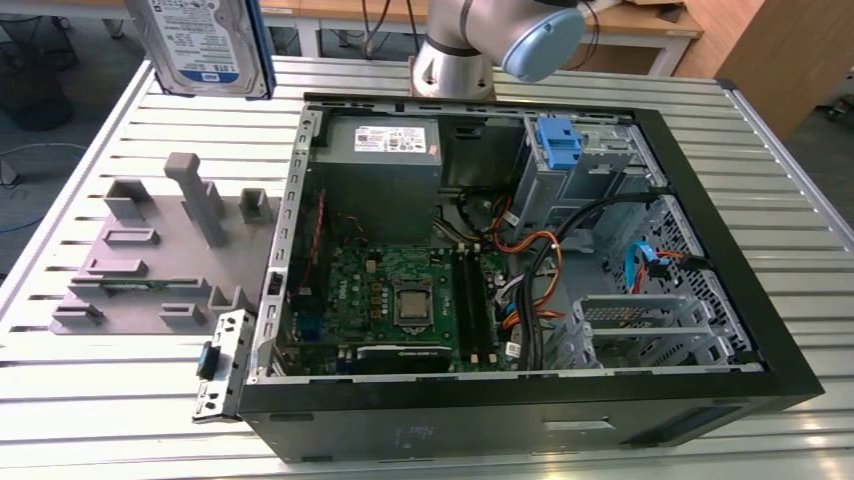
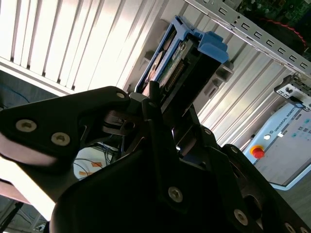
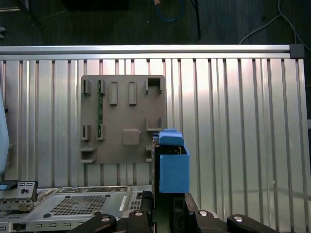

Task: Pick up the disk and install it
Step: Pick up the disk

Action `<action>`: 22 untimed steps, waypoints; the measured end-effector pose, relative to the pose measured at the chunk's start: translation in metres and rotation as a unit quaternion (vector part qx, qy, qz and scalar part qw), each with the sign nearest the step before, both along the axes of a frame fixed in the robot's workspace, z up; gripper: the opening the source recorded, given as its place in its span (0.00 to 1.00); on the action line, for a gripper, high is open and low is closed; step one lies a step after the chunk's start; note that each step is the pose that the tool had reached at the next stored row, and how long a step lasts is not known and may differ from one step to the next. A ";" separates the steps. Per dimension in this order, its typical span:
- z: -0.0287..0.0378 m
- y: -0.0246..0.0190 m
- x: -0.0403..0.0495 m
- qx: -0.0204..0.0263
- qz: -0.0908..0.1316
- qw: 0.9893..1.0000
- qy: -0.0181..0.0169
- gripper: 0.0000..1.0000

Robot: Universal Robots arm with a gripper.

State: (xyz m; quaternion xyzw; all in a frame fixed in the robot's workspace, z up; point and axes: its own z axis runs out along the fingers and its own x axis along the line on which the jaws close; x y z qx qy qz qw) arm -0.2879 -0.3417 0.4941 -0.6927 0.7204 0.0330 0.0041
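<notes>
Arm raised. Gripper [image 2: 172,109] clamped on the disk [image 2: 182,58], apparently upright, high above the table [image 3: 233,121]. First wrist view showed a grey tray [image 3: 121,116] below; exterior view, the open computer case [image 1: 747,300].

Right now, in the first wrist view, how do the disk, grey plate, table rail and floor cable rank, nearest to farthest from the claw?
1. disk: held in the claw.
2. grey plate: lying below the disk's end.
3. table rail: past the plate.
4. floor cable: beyond the rail, lower.
</notes>
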 end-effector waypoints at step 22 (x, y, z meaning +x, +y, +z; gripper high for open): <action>0.0000 0.0000 0.0070 0.000 0.000 1.000 0.000 0.35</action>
